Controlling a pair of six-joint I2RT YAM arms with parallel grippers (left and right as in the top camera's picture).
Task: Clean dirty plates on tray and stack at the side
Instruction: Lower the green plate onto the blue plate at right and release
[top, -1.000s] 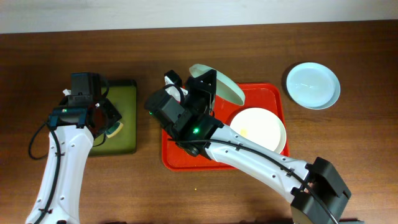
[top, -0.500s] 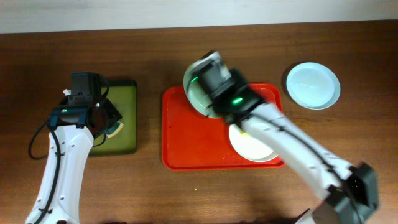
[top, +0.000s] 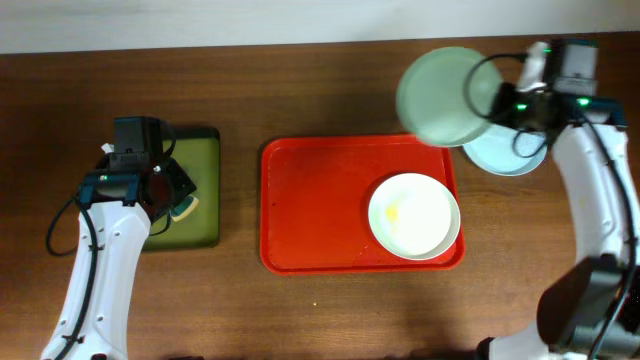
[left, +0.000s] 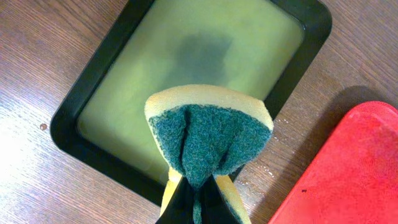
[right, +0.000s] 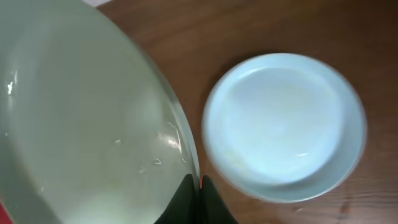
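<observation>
My right gripper (top: 497, 103) is shut on the rim of the pale green plate (top: 441, 96) and holds it raised over the table beside the pale blue plate (top: 508, 156), which lies on the wood at the back right. In the right wrist view the green plate (right: 81, 118) fills the left, the fingers (right: 198, 186) pinch its edge, and the blue plate (right: 283, 124) lies below. The white plate (top: 414, 215) with a yellow smear sits in the right part of the red tray (top: 310, 210). My left gripper (left: 194, 205) is shut on a yellow-green sponge (left: 208, 134).
A dark olive-green tray (top: 200, 190) lies at the left; in the left wrist view this tray (left: 205, 68) is under the held sponge, and the red tray's corner (left: 348, 168) shows at the right. A pale wall runs along the table's far edge.
My right arm has swung the green plate from over the tray's back left to the right, next to the blue plate. The left arm has not moved.
</observation>
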